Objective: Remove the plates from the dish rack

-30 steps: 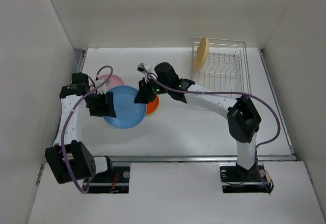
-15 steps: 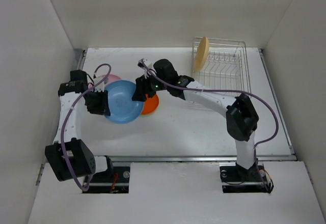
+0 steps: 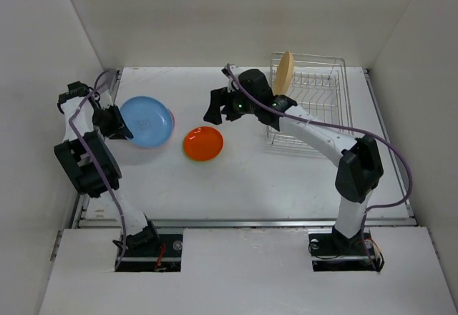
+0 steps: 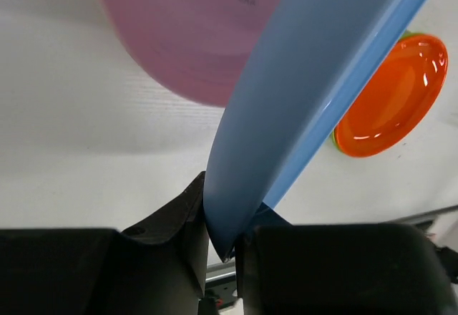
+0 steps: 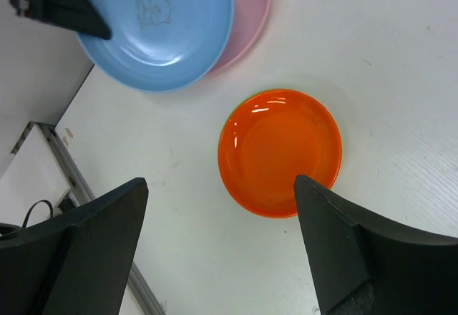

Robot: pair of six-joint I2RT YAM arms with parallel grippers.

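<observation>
My left gripper (image 3: 114,123) (image 4: 225,247) is shut on the rim of the blue plate (image 3: 147,122) (image 4: 315,64) (image 5: 161,25), which hangs tilted over the pink plate (image 4: 193,36) (image 5: 252,14) at the table's far left. The orange-red plate (image 3: 203,143) (image 5: 280,152) (image 4: 393,93) lies flat mid-table with a lime green rim (image 4: 334,140) showing beneath it. My right gripper (image 3: 218,107) (image 5: 220,181) hovers open above that plate, holding nothing. A cream-yellow plate (image 3: 285,73) stands upright in the left end of the dish rack (image 3: 322,104).
The wire rack stands at the back right of the white table. White walls close in the left, back and right sides. A metal rail (image 5: 75,179) runs along the table's edge.
My left gripper closed on the blue plate and carried it back-left over the pink plate. My right gripper opened, let the blue plate go and drew back toward the rack.
</observation>
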